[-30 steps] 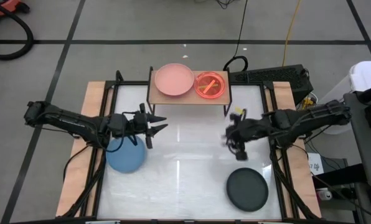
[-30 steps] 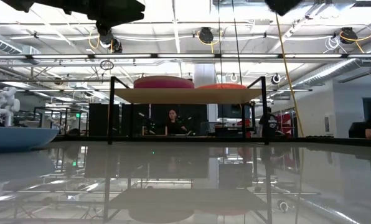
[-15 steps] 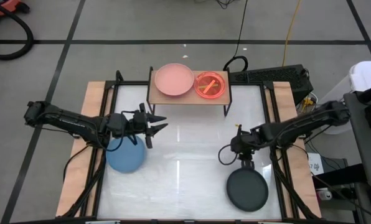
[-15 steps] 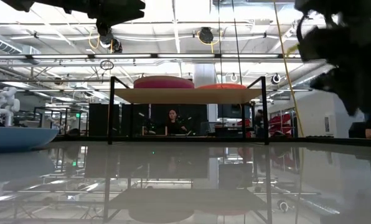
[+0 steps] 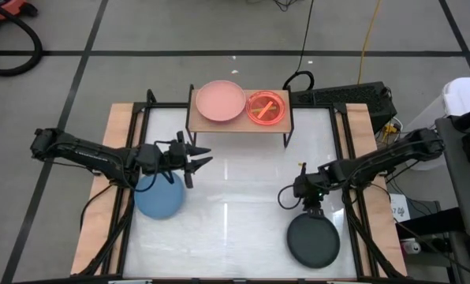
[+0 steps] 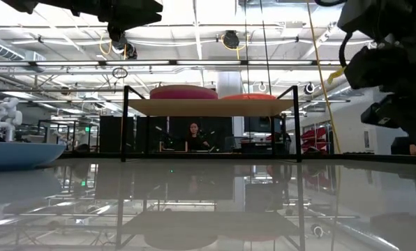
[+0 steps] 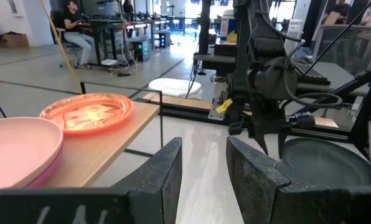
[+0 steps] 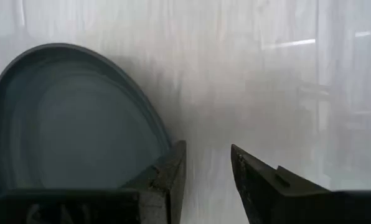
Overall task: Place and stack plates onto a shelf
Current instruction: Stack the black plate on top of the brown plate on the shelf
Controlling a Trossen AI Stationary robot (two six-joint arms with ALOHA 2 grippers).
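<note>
The light-wood shelf [image 5: 241, 124] stands at the table's far edge, bearing a salmon-pink plate [image 5: 221, 101] and a translucent orange plate [image 5: 266, 108] side by side. A blue plate [image 5: 158, 199] rests flat on the table's left part, and a black plate [image 5: 314, 241] lies near the right front. My left gripper [image 5: 206, 156] hovers open above the blue plate's far edge, pointing across the table toward the right arm. My right gripper [image 8: 207, 165] is open and points down, its fingers beside the black plate's [image 8: 67, 118] far rim, above the table [image 6: 396, 77].
The white tabletop [image 5: 235, 189] between the two arms and in front of the shelf is bare. Black frame rails [image 5: 353, 221] run along the table's left and right sides. People sit at desks in the room beyond the shelf [image 6: 192, 136].
My right gripper has moved toward the table's near edge and down, from mid-table toward the black plate's far rim, and now shows in the low view's upper right. In the last half second it has barely shifted. The plates have not moved.
</note>
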